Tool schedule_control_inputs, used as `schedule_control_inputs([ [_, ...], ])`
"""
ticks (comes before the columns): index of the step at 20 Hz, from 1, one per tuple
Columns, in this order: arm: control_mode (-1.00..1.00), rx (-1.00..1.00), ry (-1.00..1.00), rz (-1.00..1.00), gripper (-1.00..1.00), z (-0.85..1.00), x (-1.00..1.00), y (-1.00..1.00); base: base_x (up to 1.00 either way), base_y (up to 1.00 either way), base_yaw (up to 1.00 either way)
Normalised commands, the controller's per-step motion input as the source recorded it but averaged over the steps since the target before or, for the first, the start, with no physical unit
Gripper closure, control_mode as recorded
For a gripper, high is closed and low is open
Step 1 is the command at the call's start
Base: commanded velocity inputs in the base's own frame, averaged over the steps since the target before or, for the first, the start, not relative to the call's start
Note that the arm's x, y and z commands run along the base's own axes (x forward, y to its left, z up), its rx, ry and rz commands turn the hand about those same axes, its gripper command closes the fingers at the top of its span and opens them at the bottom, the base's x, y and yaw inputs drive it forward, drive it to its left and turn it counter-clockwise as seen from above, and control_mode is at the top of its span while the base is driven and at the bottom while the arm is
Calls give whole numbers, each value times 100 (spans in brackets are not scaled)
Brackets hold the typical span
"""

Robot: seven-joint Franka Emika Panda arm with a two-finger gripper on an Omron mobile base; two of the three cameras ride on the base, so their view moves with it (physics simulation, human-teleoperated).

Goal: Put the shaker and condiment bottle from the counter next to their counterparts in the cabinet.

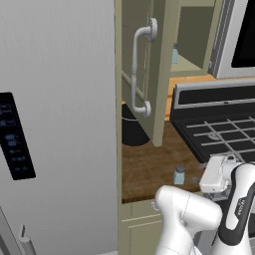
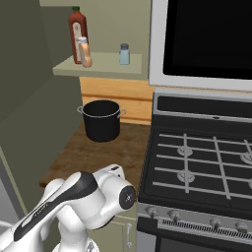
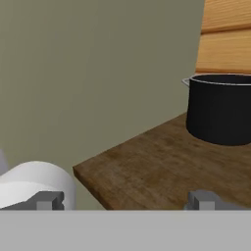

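Left base view showed the shaker [image 1: 179,175] standing on the counter [image 1: 149,167], near its front edge. It was a small pale blue jar with a grey cap. The claw [image 3: 125,200] was low down by the near edge of that counter. Its two dark tips stood far apart, and nothing was between them.

Up in the open cabinet [image 2: 98,64], the condiment bottle [image 2: 85,52] stood on the shelf. It was just beside a tall red bottle [image 2: 77,34]. Another small blue shaker [image 2: 125,54] stood to the right of them, a little apart. So the bottle part of the job looked done, and the counter shaker seemed to be the one left to move.

From the hand view, the claw looked across the wood toward a black pot [image 3: 220,108] at the far end. The shaker was not between the tips. In the left base view it stood just to the left of the white hand [image 1: 217,175], near it but not touching.

The next move would need the claw to swing left and go around the jar. Then it could close gently below the cap, because a small jar could tip over easily.
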Motion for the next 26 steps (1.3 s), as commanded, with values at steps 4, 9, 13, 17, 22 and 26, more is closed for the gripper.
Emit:
schedule_control_inputs([
  [4, -100, -7, -6, -2, -100, 0, 0, -6, 0, 0, 0],
  [9, -100, 0, 0, 0, -100, 0, 0, 6, 0, 0, 0],
  [13, -100, 0, 0, 0, -100, 0, 6, 7, 0, 0, 0],
  [17, -100, 0, 0, 0, -100, 0, 14, 1, 0, 0, 0],
  [22, -100, 0, 0, 0, -100, -8, 22, 0, 0, 0, 0],
  [26, -100, 0, 0, 0, -100, -18, 21, 0, 0, 0, 0],
])
